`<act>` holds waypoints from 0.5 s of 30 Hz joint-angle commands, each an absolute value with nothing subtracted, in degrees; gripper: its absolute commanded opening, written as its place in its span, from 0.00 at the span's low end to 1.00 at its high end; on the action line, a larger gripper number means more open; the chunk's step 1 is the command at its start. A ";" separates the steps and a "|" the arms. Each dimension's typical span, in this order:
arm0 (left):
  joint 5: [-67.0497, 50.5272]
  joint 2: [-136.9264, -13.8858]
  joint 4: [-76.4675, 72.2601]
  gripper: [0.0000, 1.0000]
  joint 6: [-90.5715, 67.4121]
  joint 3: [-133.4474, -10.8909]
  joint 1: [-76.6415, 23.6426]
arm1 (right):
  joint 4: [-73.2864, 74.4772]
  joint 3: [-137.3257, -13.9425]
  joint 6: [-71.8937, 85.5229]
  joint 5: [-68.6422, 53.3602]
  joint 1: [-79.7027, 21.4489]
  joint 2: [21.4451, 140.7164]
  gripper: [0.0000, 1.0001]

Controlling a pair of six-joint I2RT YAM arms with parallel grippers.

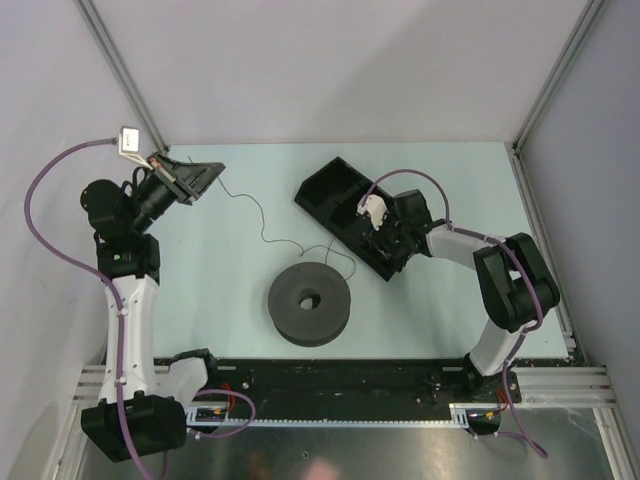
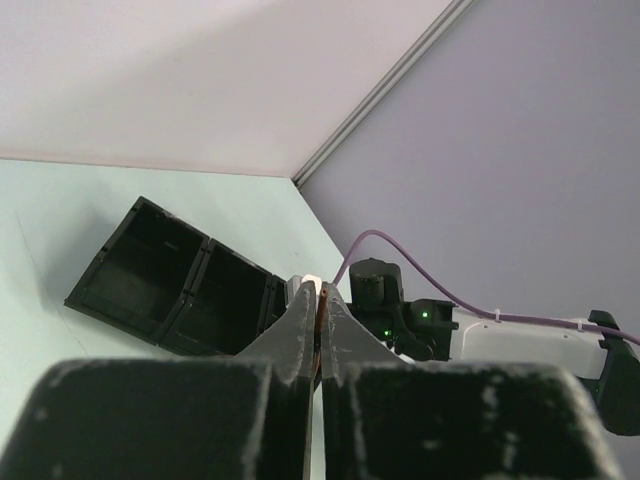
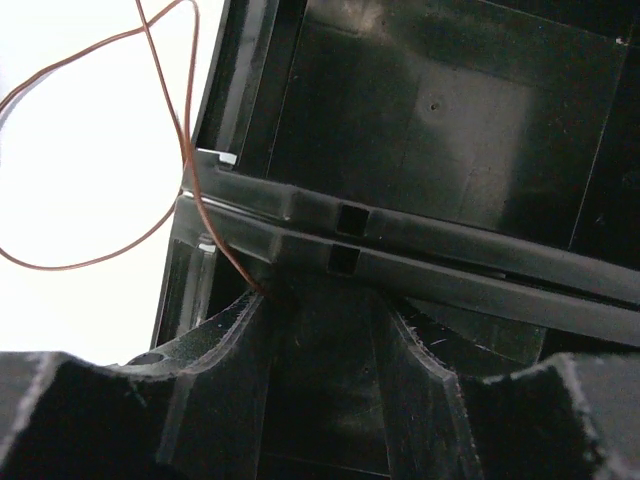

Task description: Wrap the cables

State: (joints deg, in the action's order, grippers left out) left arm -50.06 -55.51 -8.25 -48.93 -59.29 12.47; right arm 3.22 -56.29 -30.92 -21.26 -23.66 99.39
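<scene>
The cable is a very thin, wavy wire lying on the pale table between the arms. My left gripper is at the back left, raised, and shut on one end of it. The left wrist view shows a copper-coloured strand pinched between the closed fingers. The cable's other end runs to the right, past the spool, toward my right gripper. In the right wrist view the cable loops down and meets the tip of the left finger. My right gripper is open over a black box.
A dark grey round flanged spool lies flat at the table's middle front. A black open box with compartments lies at an angle at the back right, under the right gripper. It also shows in the left wrist view and the right wrist view. Enclosure walls stand on three sides.
</scene>
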 commanded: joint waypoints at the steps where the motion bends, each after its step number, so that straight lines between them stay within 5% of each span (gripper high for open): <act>1: -49.36 -55.18 -9.02 0.00 -47.51 -59.65 13.00 | -1.42 -58.00 -32.39 -20.51 -23.84 99.99 0.46; 5: -48.95 -55.55 -8.96 0.00 -47.67 -59.34 13.00 | -2.12 -57.94 -32.34 -20.95 -24.00 99.67 0.36; 10: -48.43 -55.74 -8.88 0.00 -47.67 -59.10 12.98 | -0.76 -57.94 -32.46 -21.22 -23.87 98.14 0.03; 15: -45.97 -56.59 -4.14 0.00 -43.30 -61.57 13.04 | 5.86 -57.98 -33.47 -21.70 -21.15 90.46 0.00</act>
